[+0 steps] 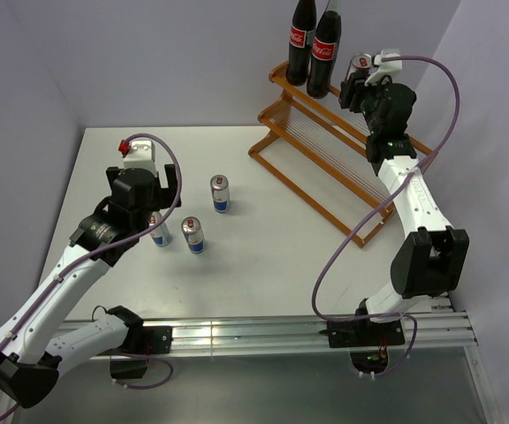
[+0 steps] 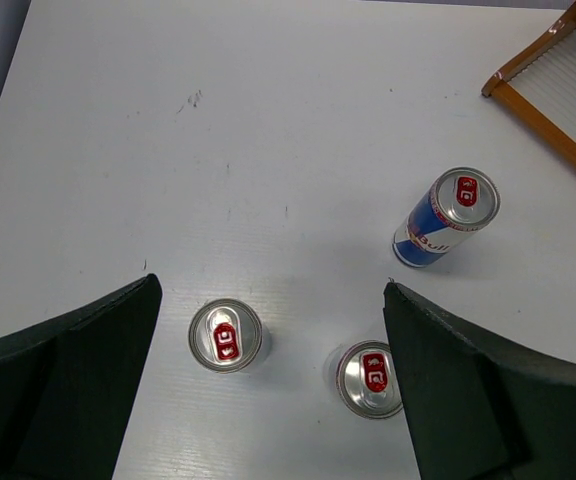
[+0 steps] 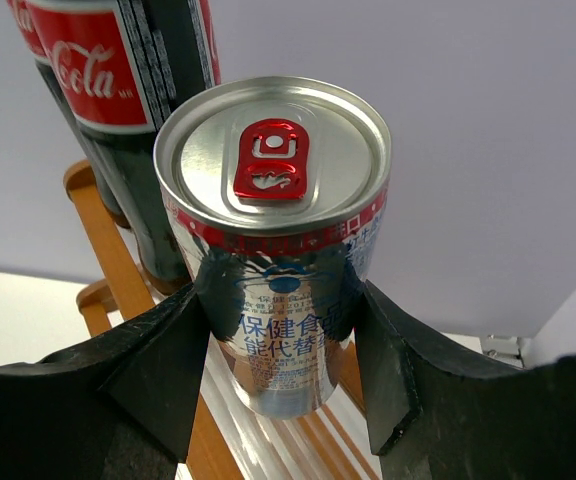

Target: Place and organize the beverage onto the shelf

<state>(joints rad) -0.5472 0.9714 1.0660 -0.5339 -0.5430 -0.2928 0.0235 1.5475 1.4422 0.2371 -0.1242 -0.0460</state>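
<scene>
Two cola bottles (image 1: 302, 40) (image 1: 324, 55) stand on the upper tier of the wooden shelf (image 1: 325, 168) at its far end. My right gripper (image 1: 358, 84) is shut on a silver-blue can (image 1: 360, 66) and holds it upright over the upper tier, just right of the bottles. In the right wrist view the can (image 3: 273, 160) sits between both fingers (image 3: 280, 300), its base close above the pale rods, with a bottle (image 3: 118, 90) behind. My left gripper (image 2: 271, 288) is open above two upright cans (image 2: 226, 335) (image 2: 370, 379) on the table. A third can (image 2: 448, 215) stands farther right.
The shelf's near corner (image 2: 548, 110) shows at the top right of the left wrist view. The three table cans (image 1: 160, 230) (image 1: 193, 236) (image 1: 221, 193) stand left of centre. A grey wall runs behind the shelf, and the table's metal rail (image 1: 263, 331) lies at the near edge.
</scene>
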